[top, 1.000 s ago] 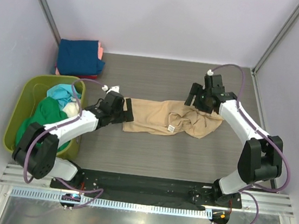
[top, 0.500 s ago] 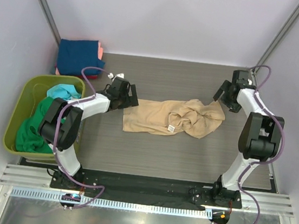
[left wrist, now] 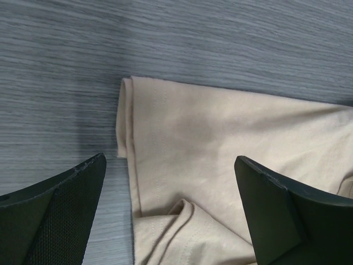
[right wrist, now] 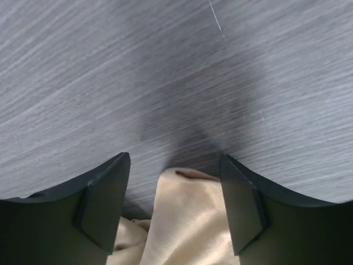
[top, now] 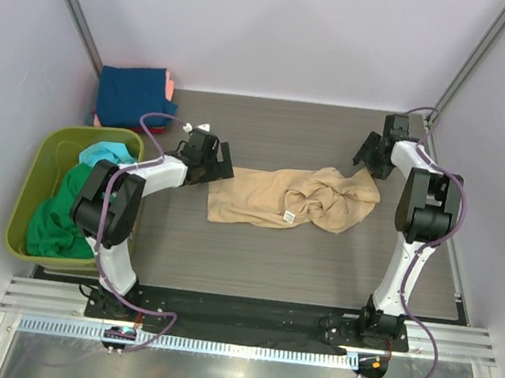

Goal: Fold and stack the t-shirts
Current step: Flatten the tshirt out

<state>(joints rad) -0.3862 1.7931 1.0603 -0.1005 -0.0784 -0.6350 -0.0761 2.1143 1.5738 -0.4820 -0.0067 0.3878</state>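
A large tan t-shirt [top: 288,198] lies crumpled lengthwise across the middle of the table. My left gripper [top: 217,166] hovers over its left end, open; its wide-apart fingers [left wrist: 60,212] straddle the hemmed corner of the tan shirt [left wrist: 220,143]. At the shirt's far right corner my right gripper [top: 369,159] is open too. A raised tip of the tan cloth [right wrist: 187,221] stands between its fingers [right wrist: 102,201], with a gap on the left only. Green [top: 61,212] and teal [top: 105,154] t-shirts lie bunched in the bin. Folded navy, pink and red t-shirts form a stack [top: 133,93] at the back left.
The olive-green bin [top: 22,207] stands at the left edge beside the left arm. White walls close in the table on three sides, with the right wall near the right arm. Bare wood-grain tabletop [top: 262,264] lies in front of the shirt.
My right gripper has left the shirt's bunched right part and swung to the back right, now at the shirt's right tip, which lies spread out further right. The left gripper shifted slightly back.
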